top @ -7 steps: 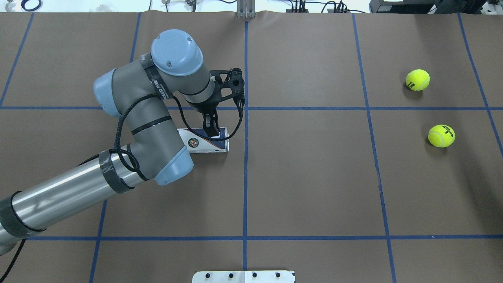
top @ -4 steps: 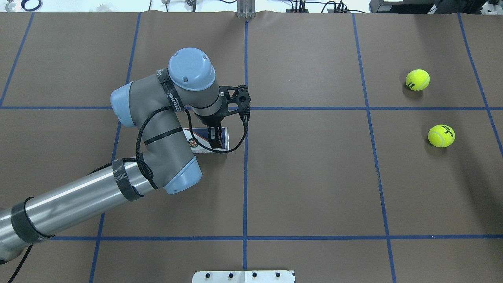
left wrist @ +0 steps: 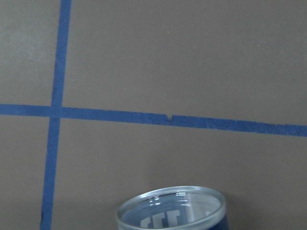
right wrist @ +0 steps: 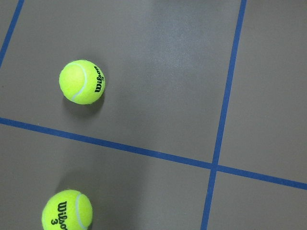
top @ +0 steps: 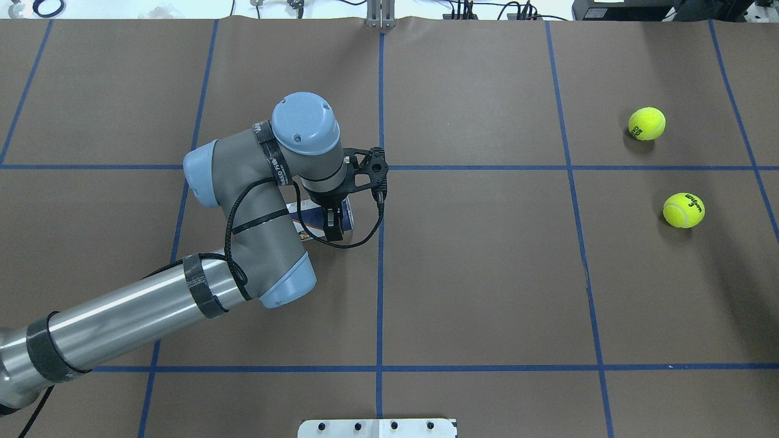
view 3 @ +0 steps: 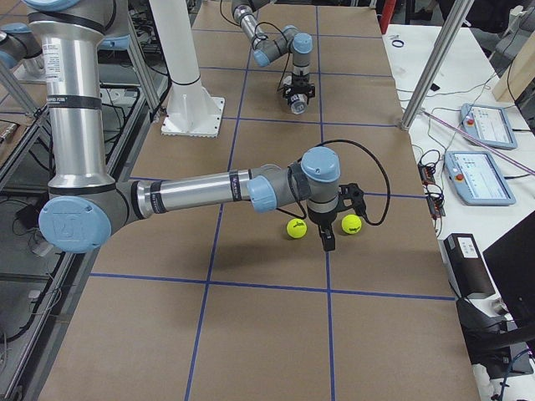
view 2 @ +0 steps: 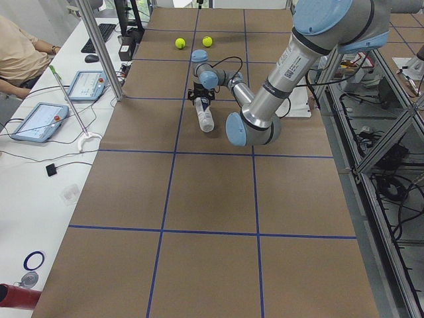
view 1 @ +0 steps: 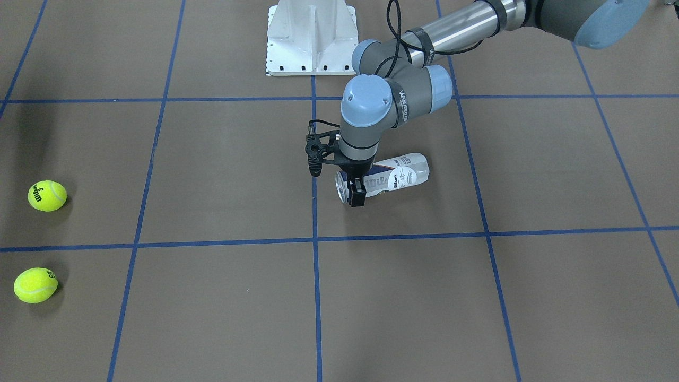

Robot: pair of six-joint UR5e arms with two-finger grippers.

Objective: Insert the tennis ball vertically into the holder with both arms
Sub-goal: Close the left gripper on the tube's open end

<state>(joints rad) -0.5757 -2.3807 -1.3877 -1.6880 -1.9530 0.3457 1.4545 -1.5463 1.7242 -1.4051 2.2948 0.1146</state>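
The holder, a clear can with a white and navy label, lies on its side near the table's middle, its open mouth toward the centre line. It also shows in the overhead view. My left gripper points down at the mouth end, open, with one finger in front of the can and the other behind it. The left wrist view shows only the can's rim. Two yellow tennis balls lie far to the right. My right gripper hangs between them; I cannot tell whether it is open.
The white pedestal base stands at the robot's side of the table. Blue tape lines grid the brown table cover. An operator and tablets are beyond the far table edge.
My left arm has moved down and slightly toward the robot. Its gripper is still at the mouth end and sits lower. The can has turned a little; the balls have not moved.
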